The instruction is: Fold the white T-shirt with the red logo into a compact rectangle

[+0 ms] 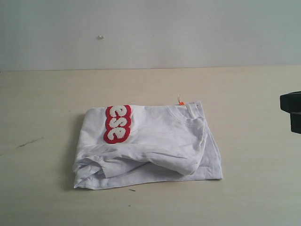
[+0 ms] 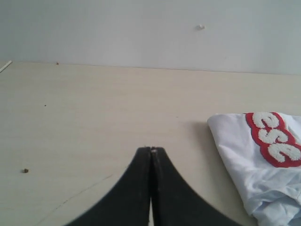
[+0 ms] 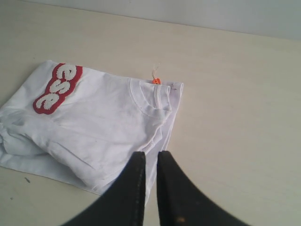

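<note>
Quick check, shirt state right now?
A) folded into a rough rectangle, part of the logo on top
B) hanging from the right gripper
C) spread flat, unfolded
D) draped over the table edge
A: the white T-shirt lies folded in a rough rectangle on the table, with only the letters "ese" of the red logo showing on its top layer.

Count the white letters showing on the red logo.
3. They line up along the red logo on the white T-shirt: far letter by the back fold, middle letter, near letter toward the camera. More may be hidden under the fold.
</note>
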`<state>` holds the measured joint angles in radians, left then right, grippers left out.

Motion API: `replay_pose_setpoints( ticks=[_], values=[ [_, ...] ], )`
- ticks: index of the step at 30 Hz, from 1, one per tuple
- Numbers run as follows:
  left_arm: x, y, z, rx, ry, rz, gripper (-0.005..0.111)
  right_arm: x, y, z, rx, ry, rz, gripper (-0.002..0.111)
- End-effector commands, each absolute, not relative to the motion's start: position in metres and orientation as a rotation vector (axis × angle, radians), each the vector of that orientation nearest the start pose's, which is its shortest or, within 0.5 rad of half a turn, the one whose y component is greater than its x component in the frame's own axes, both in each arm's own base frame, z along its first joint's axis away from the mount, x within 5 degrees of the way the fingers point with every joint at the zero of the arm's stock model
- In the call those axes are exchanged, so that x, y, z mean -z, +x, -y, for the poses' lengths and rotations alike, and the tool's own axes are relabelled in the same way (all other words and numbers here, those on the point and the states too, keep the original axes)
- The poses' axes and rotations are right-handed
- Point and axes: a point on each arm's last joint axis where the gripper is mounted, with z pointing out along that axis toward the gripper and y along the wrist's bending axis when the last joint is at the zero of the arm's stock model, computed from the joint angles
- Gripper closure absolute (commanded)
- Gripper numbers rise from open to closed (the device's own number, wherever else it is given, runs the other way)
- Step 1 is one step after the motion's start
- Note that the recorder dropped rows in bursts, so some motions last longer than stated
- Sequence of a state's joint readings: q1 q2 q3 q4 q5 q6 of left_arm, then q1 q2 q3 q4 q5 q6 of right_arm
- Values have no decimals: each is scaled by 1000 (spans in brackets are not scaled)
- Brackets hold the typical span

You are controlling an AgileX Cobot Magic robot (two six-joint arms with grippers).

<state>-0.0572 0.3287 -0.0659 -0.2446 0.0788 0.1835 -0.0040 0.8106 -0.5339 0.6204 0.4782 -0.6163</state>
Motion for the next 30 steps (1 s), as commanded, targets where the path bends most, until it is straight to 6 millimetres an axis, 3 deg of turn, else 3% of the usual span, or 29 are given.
replay_pose_setpoints(
  ticks=[1, 30],
  values=[
    [-206, 84, 6, 79, 20, -1801, 107, -281, 156, -24, -255, -203, -2122, 97],
    [-208, 56, 3, -32, 94, -1713, 107, -281, 156, -24, -257, -201, -2122, 97]
  ],
)
